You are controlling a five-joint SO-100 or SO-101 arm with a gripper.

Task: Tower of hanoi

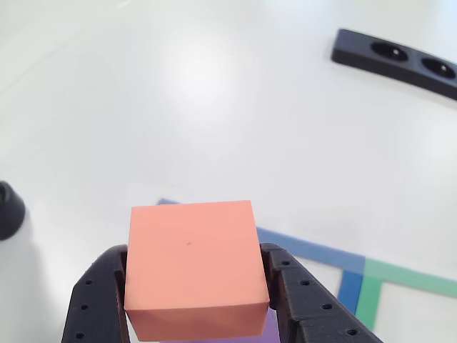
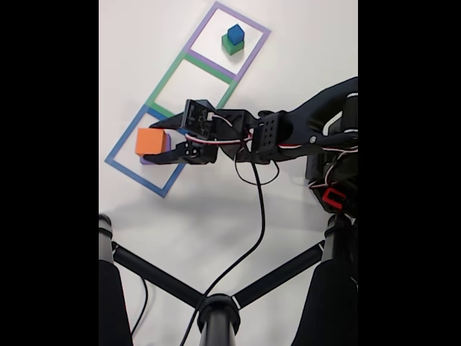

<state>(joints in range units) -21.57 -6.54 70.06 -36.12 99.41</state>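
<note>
Orange cube (image 1: 191,264) clamped in black gripper (image 1: 196,304), white table (image 1: 178,93) beyond.
Fingers press the cube's left and right faces. A sliver of purple shows just beneath the cube. Blue tape line (image 1: 314,250) and green tape line (image 1: 410,280) lie right of the claw; black two-hole bar (image 1: 400,58) far up-right; dark round object (image 1: 10,209) at left edge.

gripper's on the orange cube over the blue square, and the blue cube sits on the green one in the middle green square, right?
One slip: the blue cube on the green cube stands in the purple square at the far end, not the middle green square; the fixed view shows it. The gripper is on the orange cube over the blue square.
</note>
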